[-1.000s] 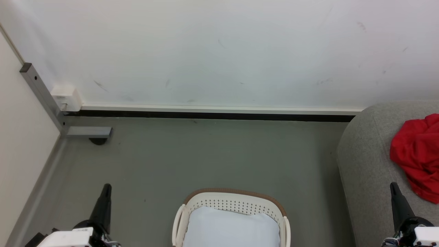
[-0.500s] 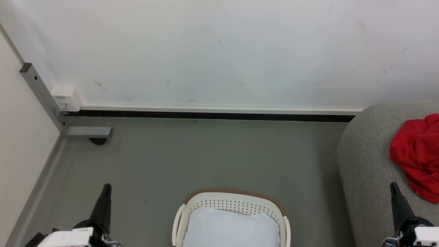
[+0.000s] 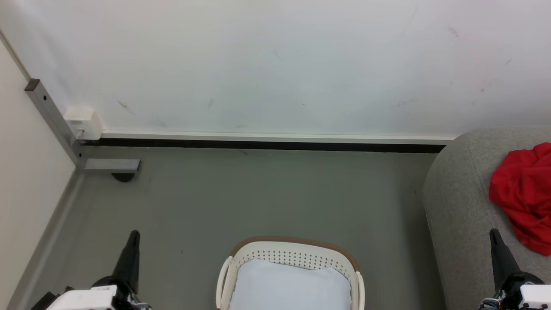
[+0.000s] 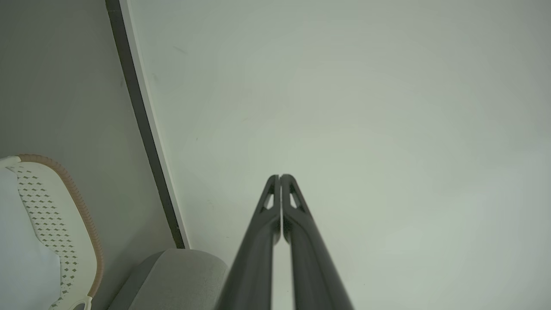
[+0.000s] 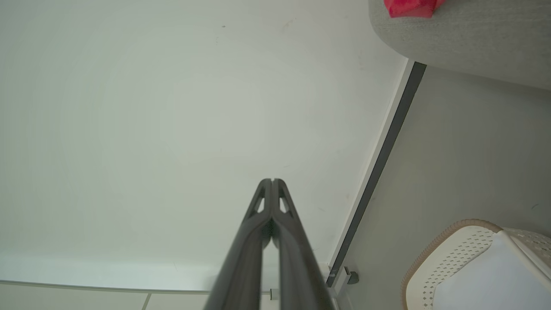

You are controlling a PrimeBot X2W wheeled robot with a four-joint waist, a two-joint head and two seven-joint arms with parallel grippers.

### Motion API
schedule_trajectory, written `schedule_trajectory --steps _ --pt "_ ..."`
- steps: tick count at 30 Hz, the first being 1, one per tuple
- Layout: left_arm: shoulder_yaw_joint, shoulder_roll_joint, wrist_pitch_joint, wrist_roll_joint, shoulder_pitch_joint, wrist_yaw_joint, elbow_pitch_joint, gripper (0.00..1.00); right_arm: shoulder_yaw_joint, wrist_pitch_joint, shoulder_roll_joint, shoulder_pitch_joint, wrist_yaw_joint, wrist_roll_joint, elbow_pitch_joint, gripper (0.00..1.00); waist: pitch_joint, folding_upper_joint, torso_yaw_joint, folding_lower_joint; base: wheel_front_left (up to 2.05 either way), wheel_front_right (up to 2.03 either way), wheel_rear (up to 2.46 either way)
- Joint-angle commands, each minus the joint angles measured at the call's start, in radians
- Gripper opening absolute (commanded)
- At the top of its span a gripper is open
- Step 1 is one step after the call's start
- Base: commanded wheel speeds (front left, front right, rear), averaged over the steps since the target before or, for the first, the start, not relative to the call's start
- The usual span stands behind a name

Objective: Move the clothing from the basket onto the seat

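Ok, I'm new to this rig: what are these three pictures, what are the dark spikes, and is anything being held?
The wide picture is from the robot's head, looking down at the floor. The dark spikes are its two hands: left hand lower left, right hand lower right. The other two pictures look along each hand's fingers, from the wrists. Both hands are shut and hold nothing. The red clothing lies on the grey seat; the basket holds a white cloth.

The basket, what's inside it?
A plain white cloth lies inside the basket, covering its bottom. Anything underneath it is hidden. The red clothing lies on the grey seat.
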Motion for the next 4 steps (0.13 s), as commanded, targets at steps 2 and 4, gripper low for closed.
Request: schedule_trajectory --steps 2,4 --pt "0.001 0.002 0.003 -0.014 -0.008 -0.001 -0.001 0.00 -0.004 0.002 0.000 -0.012 -0.002 -0.008 0.002 0.00 0.000 0.0000 0.000 0.0000 0.00 0.00 0.00" --pt "0.001 0.002 0.003 -0.014 -0.008 -0.001 -0.001 0.00 -0.004 0.003 0.000 -0.012 -0.002 -0.008 0.002 0.00 0.000 0.0000 0.000 0.0000 0.00 0.00 0.00"
